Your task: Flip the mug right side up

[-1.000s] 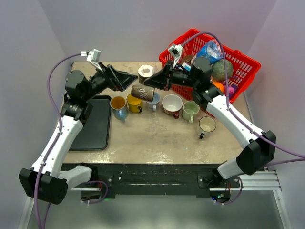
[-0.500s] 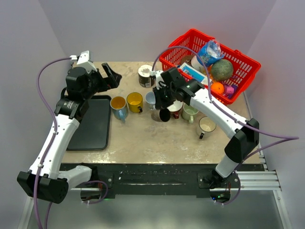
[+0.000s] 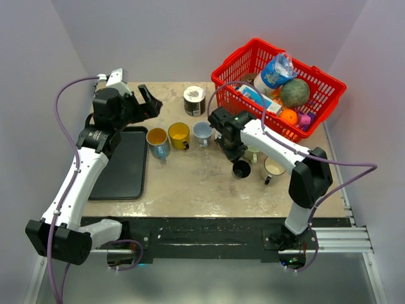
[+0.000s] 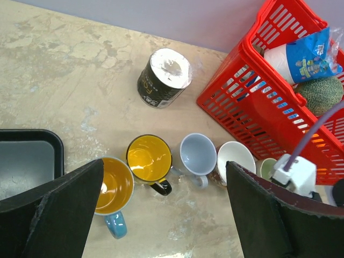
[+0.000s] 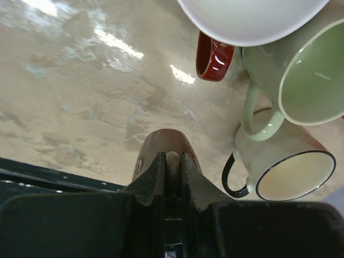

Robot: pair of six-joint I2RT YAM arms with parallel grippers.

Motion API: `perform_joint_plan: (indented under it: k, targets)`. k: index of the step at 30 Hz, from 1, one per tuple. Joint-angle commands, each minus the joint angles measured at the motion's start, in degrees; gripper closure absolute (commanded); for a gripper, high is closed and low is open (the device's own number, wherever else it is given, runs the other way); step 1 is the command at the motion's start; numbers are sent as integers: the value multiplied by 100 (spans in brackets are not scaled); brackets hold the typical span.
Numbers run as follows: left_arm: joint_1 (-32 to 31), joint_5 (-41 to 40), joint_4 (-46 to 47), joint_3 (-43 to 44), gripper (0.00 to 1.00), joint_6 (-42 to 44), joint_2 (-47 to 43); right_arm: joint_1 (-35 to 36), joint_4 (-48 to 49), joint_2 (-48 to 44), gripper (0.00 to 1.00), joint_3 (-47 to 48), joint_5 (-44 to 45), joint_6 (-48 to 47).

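The brown mug is in front of the row of mugs, its dark mouth facing up in the top view. My right gripper is shut on its handle; in the right wrist view the handle is pinched between both fingers, with the mug body just beyond them. I cannot tell whether the mug rests on the table or hangs just above it. My left gripper stands wide open at the back left, high above the table, with nothing between its fingers.
Upright mugs stand in a row: blue with orange inside, yellow, light blue, green, cream. A white mug with a red handle is close by. There is a dark tin, a red basket and a black tray.
The right arm carried the brown mug from high at the back, lying sideways, down to the front of the row, mouth now up. The left gripper drew back to the left.
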Motion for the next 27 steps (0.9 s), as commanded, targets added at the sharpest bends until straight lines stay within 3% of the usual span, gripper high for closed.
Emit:
perform_joint_plan:
  k: [1,27]
  targets:
    - [41,16,211,-110,1,135,4,49,-181,98,100,-242,663,206]
    - [93,174,238,-163,1,179,223,-496,663,116,100,-1333,382,593]
